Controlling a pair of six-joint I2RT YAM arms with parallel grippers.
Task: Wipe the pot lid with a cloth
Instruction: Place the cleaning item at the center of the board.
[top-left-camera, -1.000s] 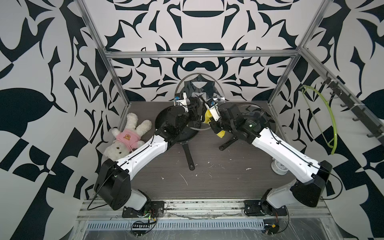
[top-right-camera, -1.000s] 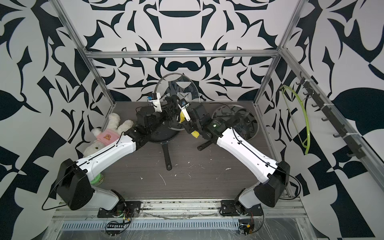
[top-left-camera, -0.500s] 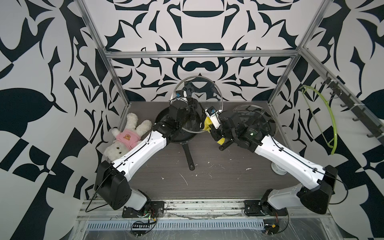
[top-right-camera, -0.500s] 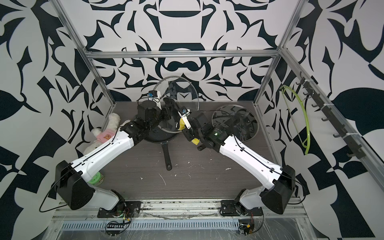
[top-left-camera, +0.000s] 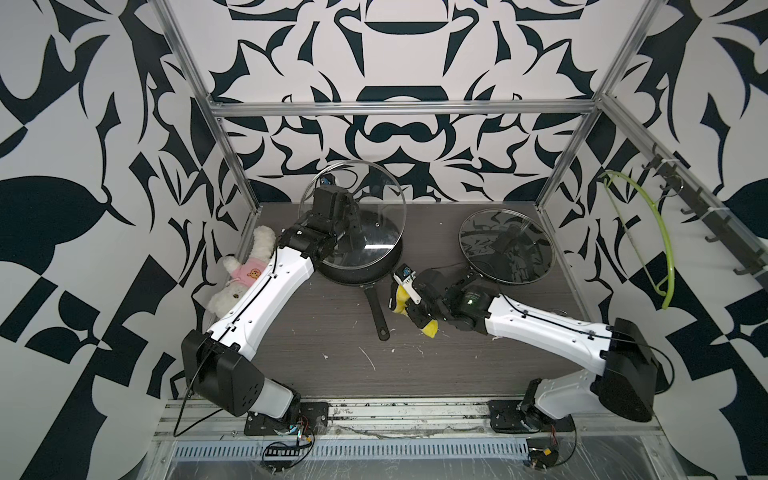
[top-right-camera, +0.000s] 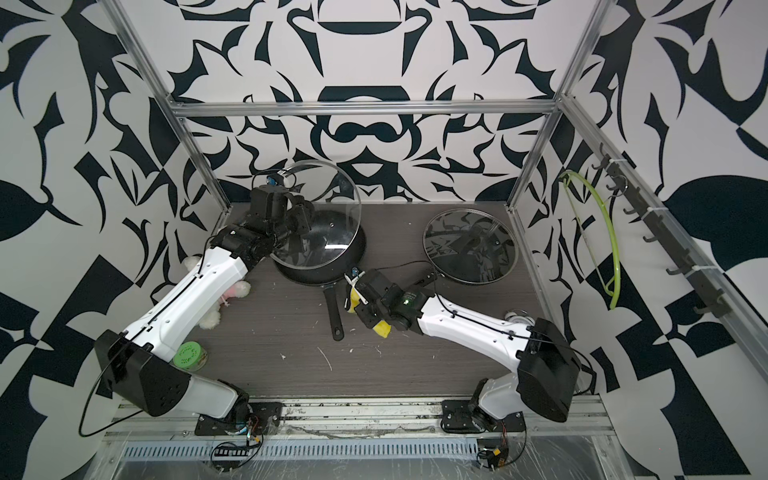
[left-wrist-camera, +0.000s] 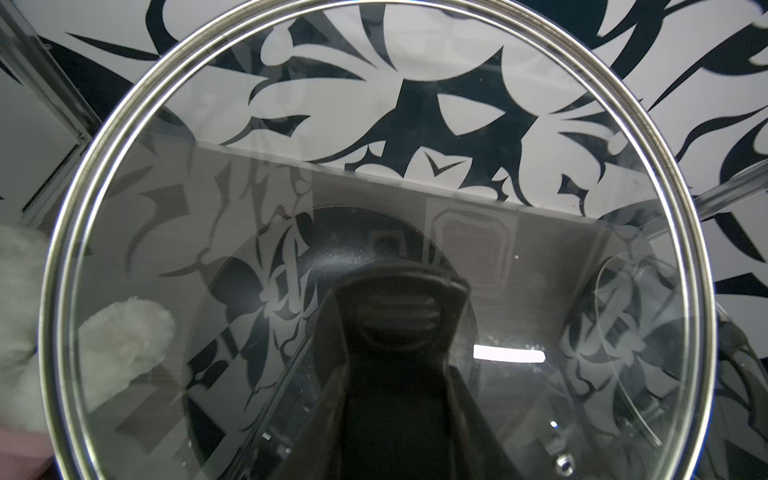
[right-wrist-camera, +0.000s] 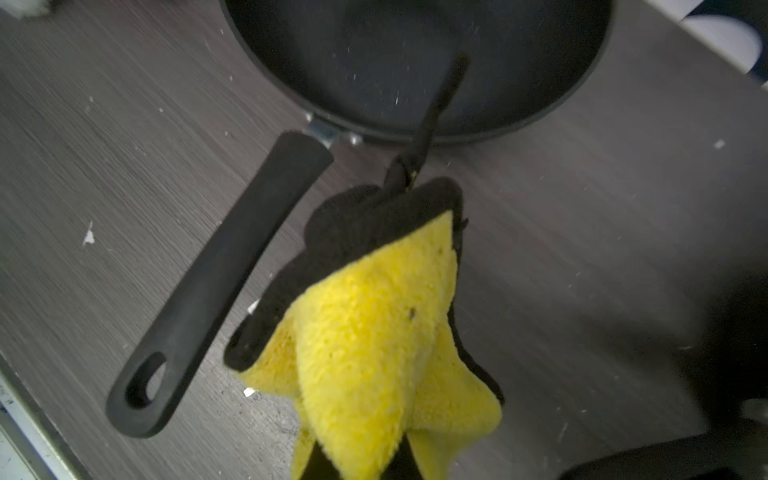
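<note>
The pot lid is a steel-rimmed glass disc held tilted on edge above a black frying pan. My left gripper is shut on the lid's black handle. In the left wrist view the lid's glass fills the picture. The bright yellow cloth hangs bunched from my right gripper, which is shut on it. The cloth hangs just right of the pan's handle, apart from the lid.
A second glass lid lies flat at the back right. A teddy bear leans at the left wall under my left arm. A green-capped jar stands front left. A green hanger hangs on the right wall.
My right gripper has pulled the cloth off the lid, down and toward the front beside the pan's handle. My left gripper has shifted the lid slightly left and lower.
</note>
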